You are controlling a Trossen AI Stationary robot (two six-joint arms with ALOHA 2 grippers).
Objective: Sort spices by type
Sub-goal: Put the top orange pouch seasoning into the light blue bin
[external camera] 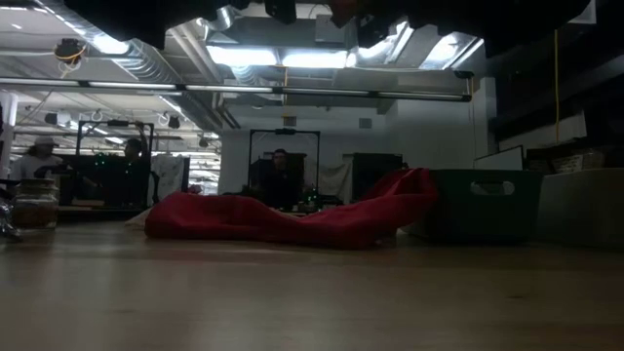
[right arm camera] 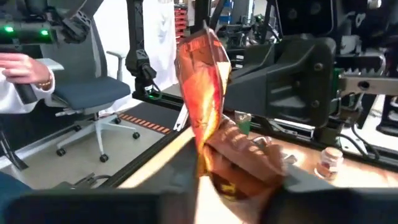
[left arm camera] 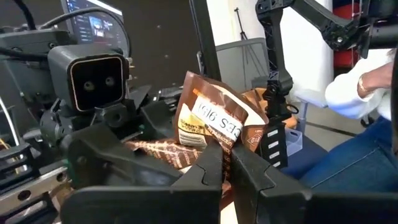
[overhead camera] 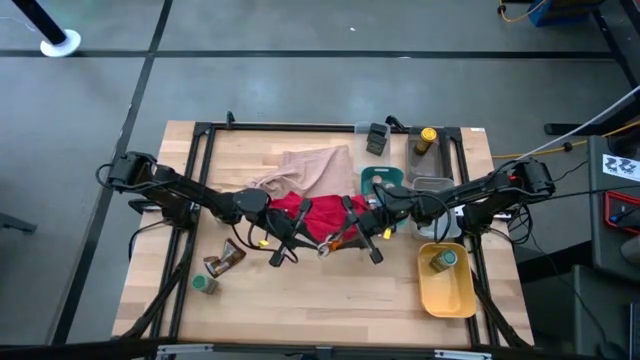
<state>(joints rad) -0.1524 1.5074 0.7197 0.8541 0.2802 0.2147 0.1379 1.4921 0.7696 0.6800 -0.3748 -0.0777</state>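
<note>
A crinkly brown-orange sachet (overhead camera: 335,240) hangs in the air above the red cloth (overhead camera: 305,212), between my two grippers. My left gripper (left arm camera: 227,167) comes from the table's left and is shut on it. My right gripper (right arm camera: 231,186) comes from the right and is shut on its other end. Another sachet (overhead camera: 228,257) and a green-lidded jar (overhead camera: 205,284) rest on the wood near the left front. A second green-lidded jar (overhead camera: 443,260) stands in the yellow tray (overhead camera: 450,298). The yellow-capped bottle (overhead camera: 425,139) is at the far right. My left gripper pinches the sachet's lower edge (left arm camera: 214,148) between its two fingers, level from the table's left. The sachet stands up beyond the fingertips, clear of the table. My right gripper pinches the sachet's crumpled brown end (right arm camera: 239,155), coming level from the table's right. The orange part (right arm camera: 202,68) rises upright above the fingers.
A beige cloth (overhead camera: 305,170) lies beyond the red one. The teal tray (overhead camera: 372,180) and clear tray (overhead camera: 432,185) sit to the right of the cloths. A small dark item (overhead camera: 377,136) stands at the far edge. A person's hand and sleeve (left arm camera: 364,84) show beyond the table.
</note>
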